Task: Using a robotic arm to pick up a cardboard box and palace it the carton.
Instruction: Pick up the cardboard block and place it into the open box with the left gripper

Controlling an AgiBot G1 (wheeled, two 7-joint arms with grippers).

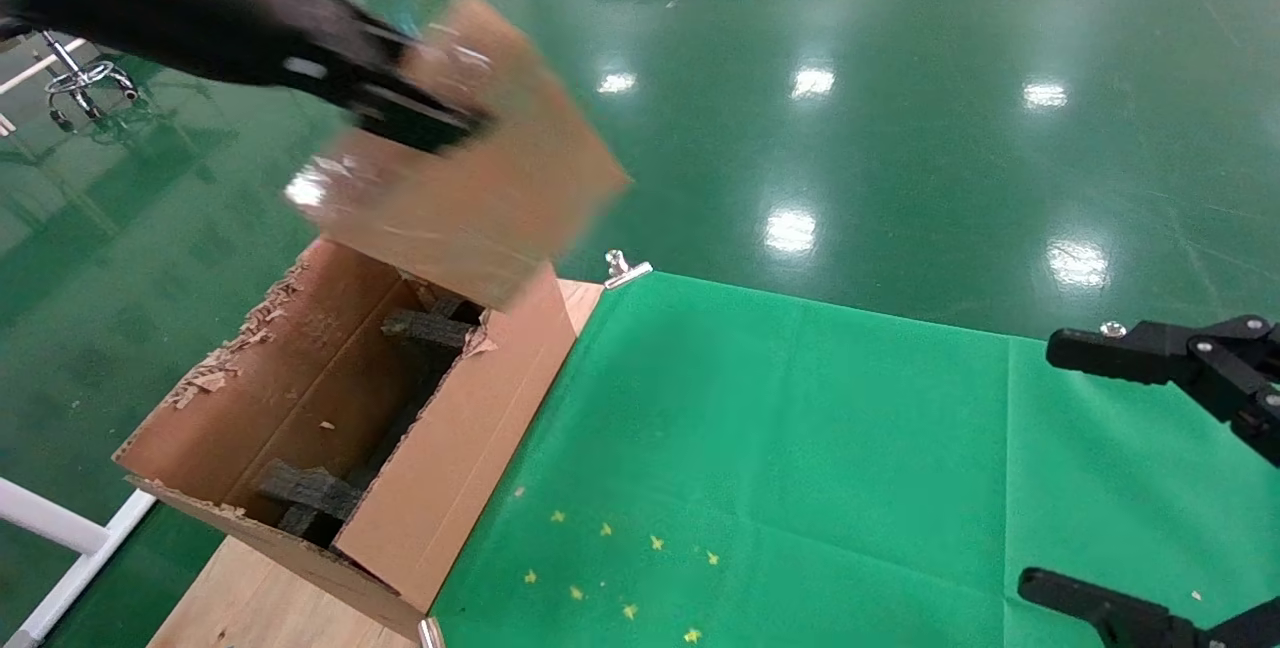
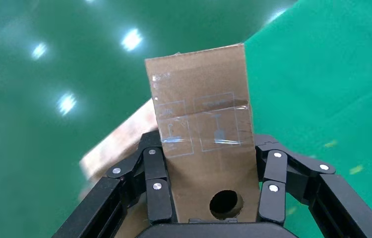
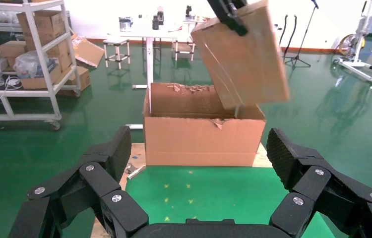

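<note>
Cardboard box [image 1: 470, 158] is airborne, tilted, directly above the far end of the carton [image 1: 440, 468]; its lower edge sits near the torn flap rim, not yet inside. Left claw [image 2: 214, 186] is clamped on the box, fingers pressing both side faces (round hole facing the wrist camera). Step in hand: carry-over, just before insertion. Next move likely calls for levelling the box and lowering it between the black foam blocks [image 1: 310, 493], clear of the flaps. Right claw [image 3: 199, 171] hangs spread apart over the green worktop [image 1: 800, 448], idle.

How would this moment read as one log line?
left gripper: shut on cardboard box | box above carton | right gripper: open, idle over green cloth
</note>
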